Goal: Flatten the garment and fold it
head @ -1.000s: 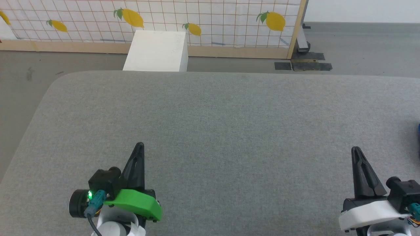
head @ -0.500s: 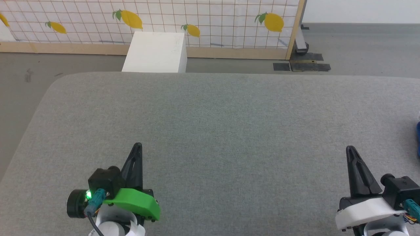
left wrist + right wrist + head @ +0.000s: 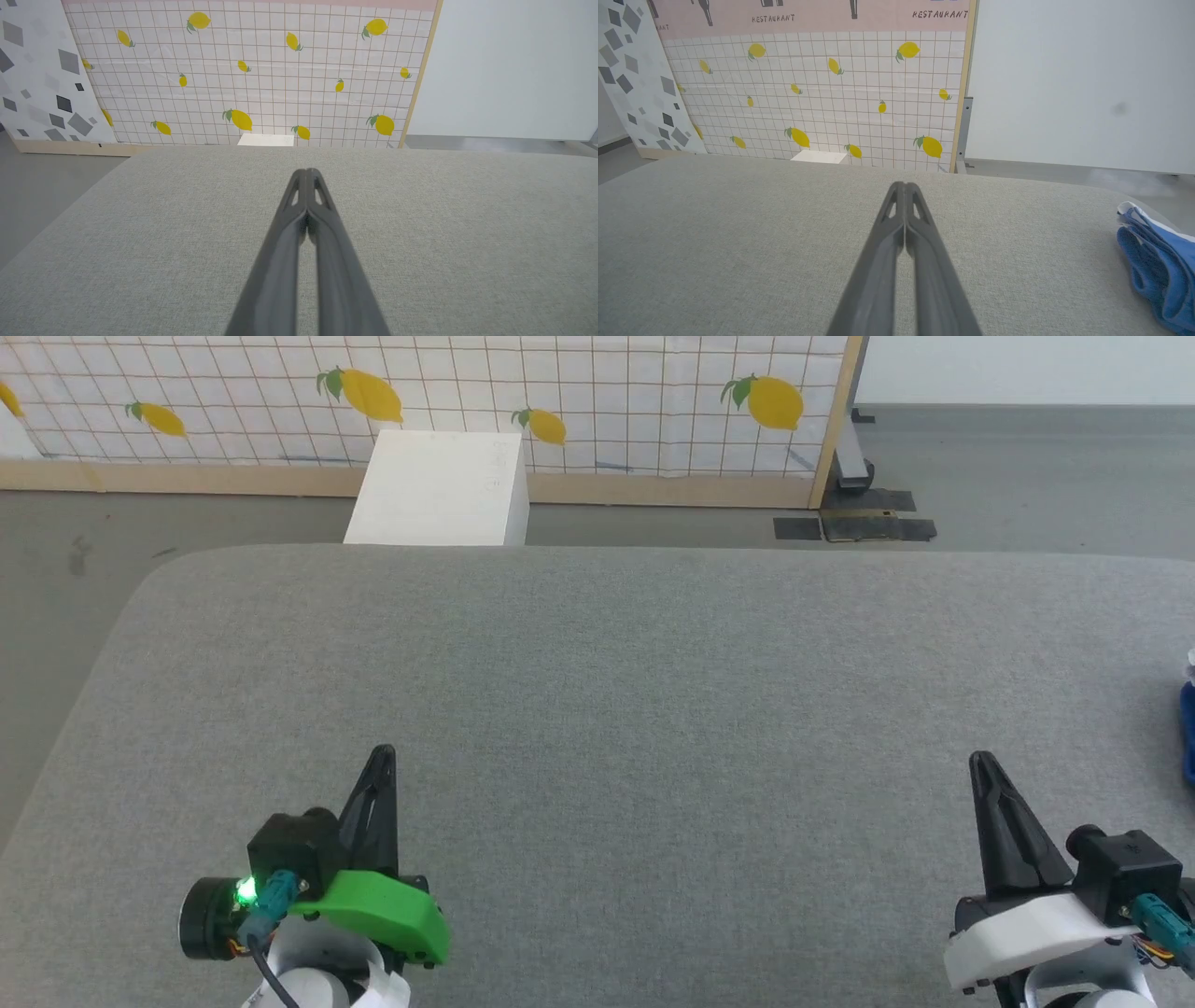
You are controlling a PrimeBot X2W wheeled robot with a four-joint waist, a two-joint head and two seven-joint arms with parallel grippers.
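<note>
Two grippers I see above the grey table (image 3: 597, 663). Left gripper (image 3: 381, 758): fingers pressed together, holding nothing. Right gripper (image 3: 980, 763): likewise closed, empty. Garment (image 3: 1160, 266): blue with white trim, seemingly bunched, at the table's right edge, apart from the right gripper.

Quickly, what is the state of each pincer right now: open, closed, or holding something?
Left pincer: closed, holding nothing.
Right pincer: closed, holding nothing; the garment lies apart from it.

Lab setup — printed backdrop (image 3: 607, 392), gray table (image 3: 597, 691)
</note>
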